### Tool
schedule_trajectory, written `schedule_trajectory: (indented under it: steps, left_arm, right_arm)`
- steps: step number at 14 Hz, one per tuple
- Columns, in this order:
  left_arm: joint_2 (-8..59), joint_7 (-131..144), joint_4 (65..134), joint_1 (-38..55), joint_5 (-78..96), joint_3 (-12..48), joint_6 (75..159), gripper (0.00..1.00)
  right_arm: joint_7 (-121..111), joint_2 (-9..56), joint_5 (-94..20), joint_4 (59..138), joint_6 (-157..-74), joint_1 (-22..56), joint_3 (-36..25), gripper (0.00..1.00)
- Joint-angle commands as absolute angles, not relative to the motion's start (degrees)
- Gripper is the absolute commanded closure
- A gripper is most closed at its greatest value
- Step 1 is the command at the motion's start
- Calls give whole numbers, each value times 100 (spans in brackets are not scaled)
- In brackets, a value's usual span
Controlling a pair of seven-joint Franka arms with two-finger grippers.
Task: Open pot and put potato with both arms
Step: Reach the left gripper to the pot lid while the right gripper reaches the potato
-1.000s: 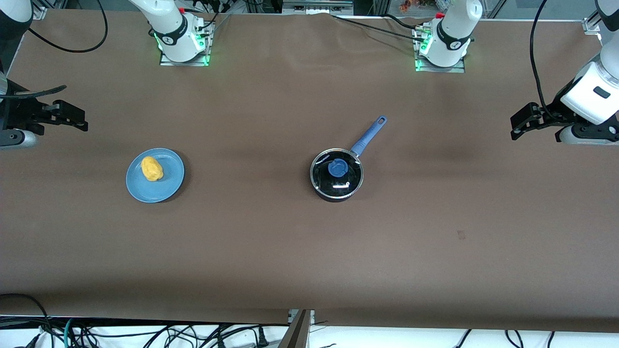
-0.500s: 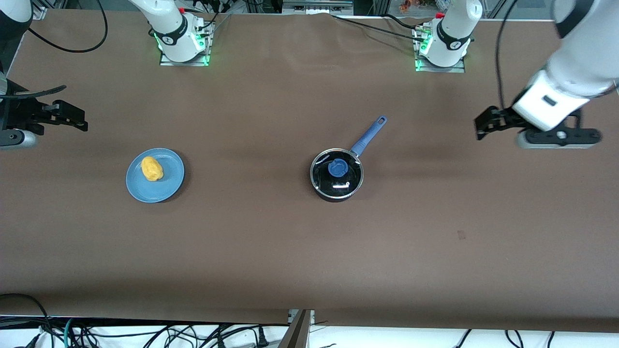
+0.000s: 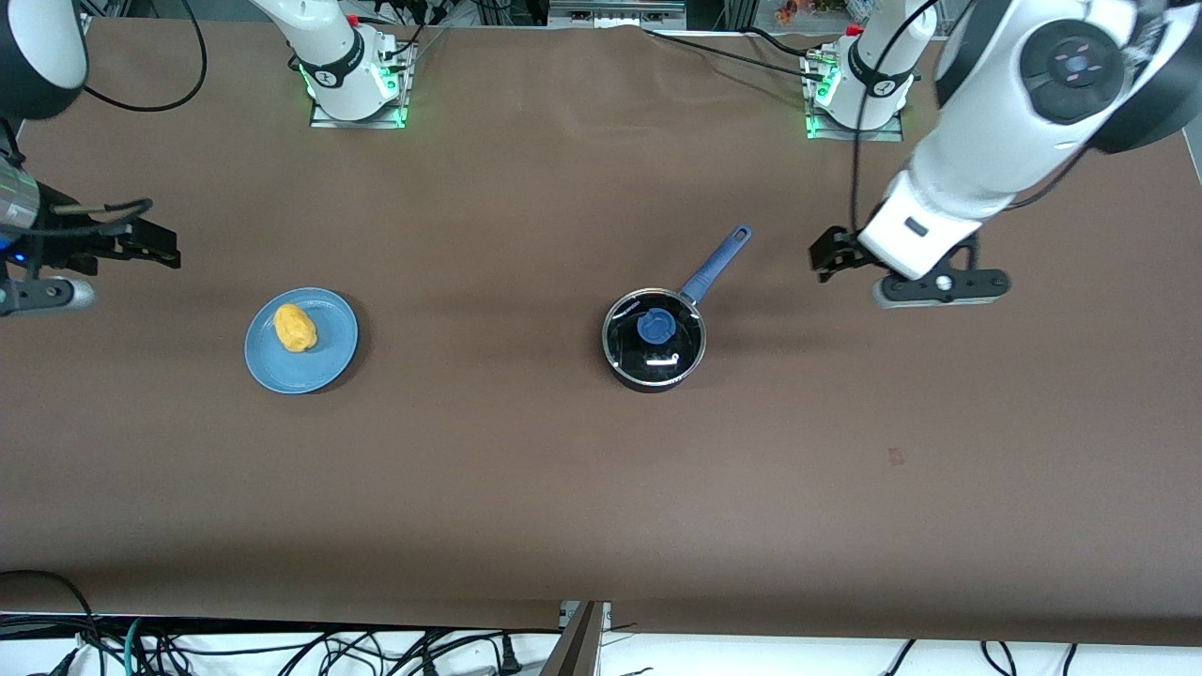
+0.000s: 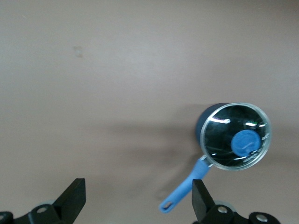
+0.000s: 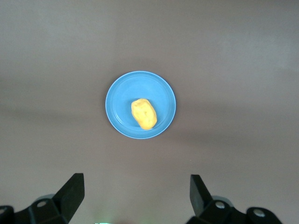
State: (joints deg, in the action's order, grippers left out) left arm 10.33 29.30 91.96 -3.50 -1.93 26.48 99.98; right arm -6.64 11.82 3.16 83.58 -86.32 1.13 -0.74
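The pot (image 3: 654,351) sits mid-table with its glass lid (image 4: 236,136) on, and that lid is the first job. It is clear glass in a metal rim, so I'd judge it smooth, rigid and breakable; the only sensible hold is the blue knob (image 3: 654,326) at its centre, a small raised grip that suits two fingers closing across it. The pot's blue handle (image 3: 717,264) angles away from the front camera toward the left arm's base, stiff and long, a fair spot to steady the pan if it slides.

The left gripper (image 3: 824,253) hangs over bare table just off the tip of that handle, toward the left arm's end of the table; its wrist view shows the fingers (image 4: 74,201) spread wide, holding nothing.

Relative to the pot, the potato (image 3: 295,328) lies well apart toward the right arm's end, resting on a blue plate (image 3: 331,357). It looks light, firm and bumpy, probably easy to pinch across its short width, though a rounded lump could roll on the plate.

The right gripper (image 3: 150,242) hovers over the table near that plate, fingers (image 5: 71,194) parted and empty.

The brown cloth covering the table (image 3: 526,488) looks flat, matte and grippy, with plenty of room around the pot to set a lid down.
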Motion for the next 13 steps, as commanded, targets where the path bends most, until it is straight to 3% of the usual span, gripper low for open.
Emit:
schedule_trajectory:
  steps: [1,6,13]
  left_arm:
    - [1213,3462,9176,-360,-343,2918,10282,0]
    - [1520,4594,9412,166,-738,2979,10888,0]
    - [1924,6055,9984,632,-1134,2971,12111,0]
  right_arm:
    - [-712,1406,378,8350,-8675,-17,-9,0]
    - [-1389,1739,457,8560,-9060,-9,-9,0]
    - [-1590,1968,536,10289,-11263,-9,-9,0]
